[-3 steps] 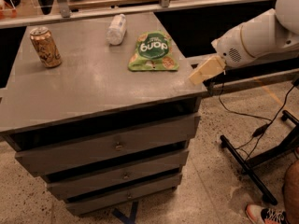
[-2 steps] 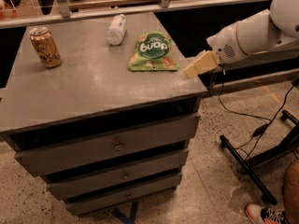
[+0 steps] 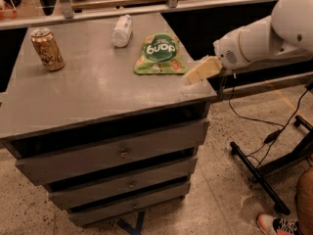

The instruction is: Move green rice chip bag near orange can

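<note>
Three drawers [image 3: 122,153] front the flat grey desk [image 3: 98,97]. The cream, wedge-shaped end effector [image 3: 191,78] hovers at its right edge, just beside the crinkly green bag [image 3: 160,54]; whether it is spread, I cannot tell. A clear bottle [image 3: 122,31] lies near the bag. The cylindrical can [image 3: 47,49] stands well apart, far left.

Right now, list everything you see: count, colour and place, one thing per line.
chip bag: one, light green, lying on the cabinet top, right rear.
can: one, orange-gold, upright, left rear of the top.
bottle: one, clear, lying near the back edge, between can and chip bag.
cabinet: one, grey, three drawers, centre.
stand: one, black, on the floor at right.
shoe: one, reddish, bottom right corner.
arm: one, white, reaching in from the right.
gripper: one, tan, at the top's right edge, close beside the chip bag.
</note>
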Controlling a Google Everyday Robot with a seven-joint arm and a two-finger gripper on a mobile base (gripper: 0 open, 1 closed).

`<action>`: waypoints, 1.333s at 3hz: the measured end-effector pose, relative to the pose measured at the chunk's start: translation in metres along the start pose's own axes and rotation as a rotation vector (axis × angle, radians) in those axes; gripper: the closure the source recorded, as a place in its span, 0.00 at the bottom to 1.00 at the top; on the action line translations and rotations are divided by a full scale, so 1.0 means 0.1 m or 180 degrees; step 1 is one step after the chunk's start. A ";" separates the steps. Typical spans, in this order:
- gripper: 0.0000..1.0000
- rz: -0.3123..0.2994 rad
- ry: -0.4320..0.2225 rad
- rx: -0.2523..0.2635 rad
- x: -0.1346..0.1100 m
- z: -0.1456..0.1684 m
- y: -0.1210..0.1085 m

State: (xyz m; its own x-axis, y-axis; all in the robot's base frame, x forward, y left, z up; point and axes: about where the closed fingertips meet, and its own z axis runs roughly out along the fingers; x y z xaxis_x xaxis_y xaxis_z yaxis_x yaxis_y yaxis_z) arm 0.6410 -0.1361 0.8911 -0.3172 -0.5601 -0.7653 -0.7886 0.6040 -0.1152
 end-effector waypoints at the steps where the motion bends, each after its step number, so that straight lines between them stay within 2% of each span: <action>1: 0.00 0.0088 -0.0066 0.0198 -0.03 0.30 -0.03; 2: 0.00 0.0157 -0.0207 0.0250 -0.10 0.57 -0.09; 3: 0.00 0.0137 -0.0369 0.0208 -0.23 0.83 -0.15; 4: 0.00 0.0136 -0.0421 0.0187 -0.33 1.04 -0.20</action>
State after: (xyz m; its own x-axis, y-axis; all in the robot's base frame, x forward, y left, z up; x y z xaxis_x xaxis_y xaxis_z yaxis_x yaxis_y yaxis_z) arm 0.7219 -0.0712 0.8529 -0.2745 -0.4559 -0.8466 -0.7424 0.6601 -0.1148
